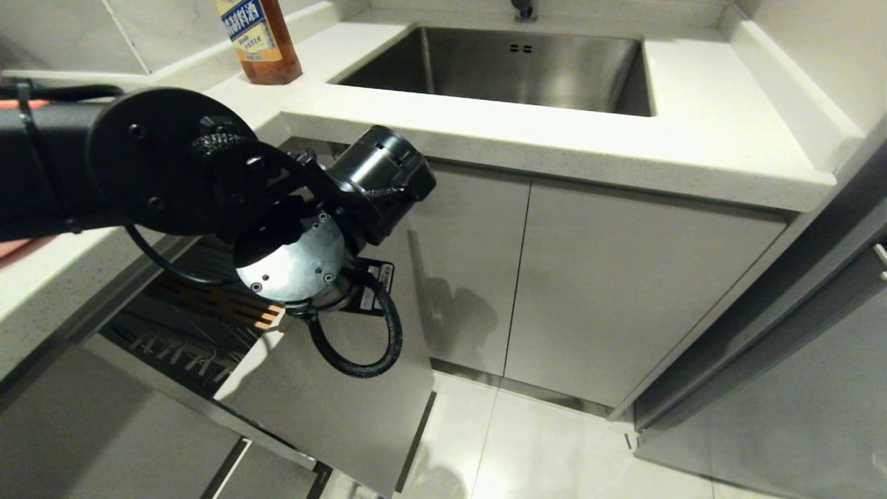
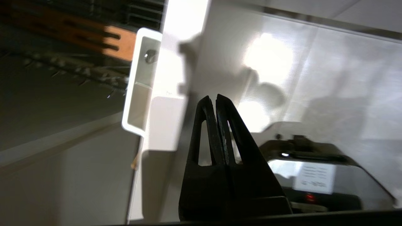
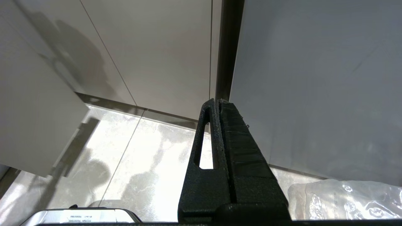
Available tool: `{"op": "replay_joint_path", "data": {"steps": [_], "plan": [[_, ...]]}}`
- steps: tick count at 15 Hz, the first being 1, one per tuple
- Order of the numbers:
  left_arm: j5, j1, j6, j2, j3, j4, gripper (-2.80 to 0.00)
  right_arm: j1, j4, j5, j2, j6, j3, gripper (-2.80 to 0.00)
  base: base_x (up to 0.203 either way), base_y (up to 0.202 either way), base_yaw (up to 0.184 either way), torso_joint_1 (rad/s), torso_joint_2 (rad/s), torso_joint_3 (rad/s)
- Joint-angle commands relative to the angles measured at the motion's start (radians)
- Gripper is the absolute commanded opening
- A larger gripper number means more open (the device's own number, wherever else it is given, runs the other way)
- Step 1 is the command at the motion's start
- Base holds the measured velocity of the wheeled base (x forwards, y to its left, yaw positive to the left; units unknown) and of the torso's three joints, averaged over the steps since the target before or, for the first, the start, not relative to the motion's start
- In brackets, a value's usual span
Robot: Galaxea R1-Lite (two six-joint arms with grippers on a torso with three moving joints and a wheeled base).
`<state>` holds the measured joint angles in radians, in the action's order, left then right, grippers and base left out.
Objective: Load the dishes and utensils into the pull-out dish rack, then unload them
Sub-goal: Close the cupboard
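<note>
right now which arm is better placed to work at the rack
Left. The left gripper, shut and empty, is at the pale front panel of the pulled-out rack. The right gripper, shut, faces only cabinet doors and floor, away from the rack.

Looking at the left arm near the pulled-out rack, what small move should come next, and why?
Probably bring the left tool to the top edge of the pull-out dish rack's pale front panel. The tool is shut, holds nothing and hovers beside that panel, and no dishes show in the rack.
</note>
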<state>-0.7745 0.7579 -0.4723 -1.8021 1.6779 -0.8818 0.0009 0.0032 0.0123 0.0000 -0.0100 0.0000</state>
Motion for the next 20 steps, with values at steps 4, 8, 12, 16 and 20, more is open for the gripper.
{"op": "replay_joint_path", "data": {"steps": [4,8,12,16,20], "plan": [[-0.041,-0.12,0.061,0.015,0.001,-0.071,-2.8,0.001,0.0,0.0,0.0,-0.001,0.002,-2.8,0.0,0.0,0.0,0.0,0.0,0.0],[-0.082,-0.242,0.135,0.033,0.0,-0.075,-2.8,0.0,0.0,0.0,0.0,0.0,0.002,-2.8,0.0,0.0,0.0,0.0,0.0,0.0],[-0.088,-0.31,0.184,0.054,0.0,-0.072,-2.8,0.001,0.0,0.0,0.0,0.0,0.002,-2.8,0.0,0.0,0.0,0.0,0.0,0.0],[-0.06,-0.26,0.181,0.075,-0.012,-0.068,-2.8,0.001,0.0,0.0,0.0,0.0,0.003,-2.8,0.0,0.0,0.0,0.0,0.0,0.0],[0.086,-0.207,0.182,0.125,-0.009,-0.068,-2.8,-0.001,0.0,0.0,0.0,-0.001,0.002,-2.8,0.0,0.0,0.0,0.0,0.0,0.0]]}}
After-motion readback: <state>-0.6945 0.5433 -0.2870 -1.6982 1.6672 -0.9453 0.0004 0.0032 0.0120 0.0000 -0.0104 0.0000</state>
